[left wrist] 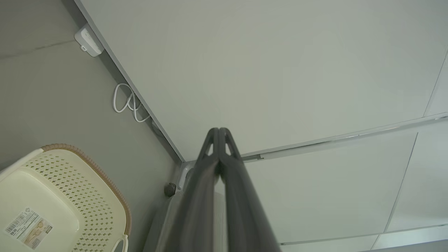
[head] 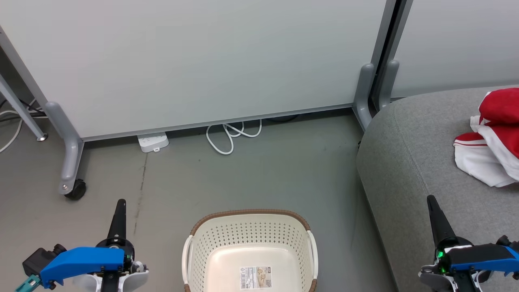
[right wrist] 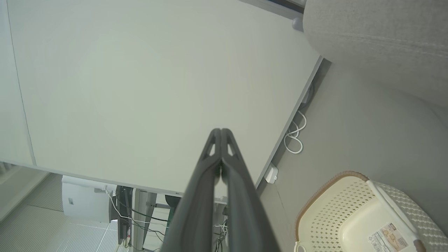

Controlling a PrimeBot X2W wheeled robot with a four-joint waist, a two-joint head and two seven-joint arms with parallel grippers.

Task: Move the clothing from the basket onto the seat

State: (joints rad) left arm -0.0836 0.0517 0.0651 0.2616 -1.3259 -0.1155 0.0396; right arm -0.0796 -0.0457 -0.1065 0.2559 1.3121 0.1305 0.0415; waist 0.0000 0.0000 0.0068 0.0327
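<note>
At the bottom corners of the head view I have the left gripper [head: 121, 205] and the right gripper [head: 432, 201], both with jaws pressed together. Between them, bottom centre, sits the basket [head: 251, 212], its base showing a sticker [head: 255, 277]. The clothing [head: 496, 138] lies heaped on the seat [head: 409, 154] at the right edge. Beyond, a white cable [head: 231, 138] loops under a panel [head: 202, 61].

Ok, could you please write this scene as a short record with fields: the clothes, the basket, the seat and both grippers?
clothes: red and white pile, lying on the seat
seat: grey sofa cushion, to the right of the basket
basket: cream, on the floor, no clothes in it, barcode sticker on its base
left gripper: shut, holds nothing
right gripper: shut, holds nothing
task: not done yet
</note>
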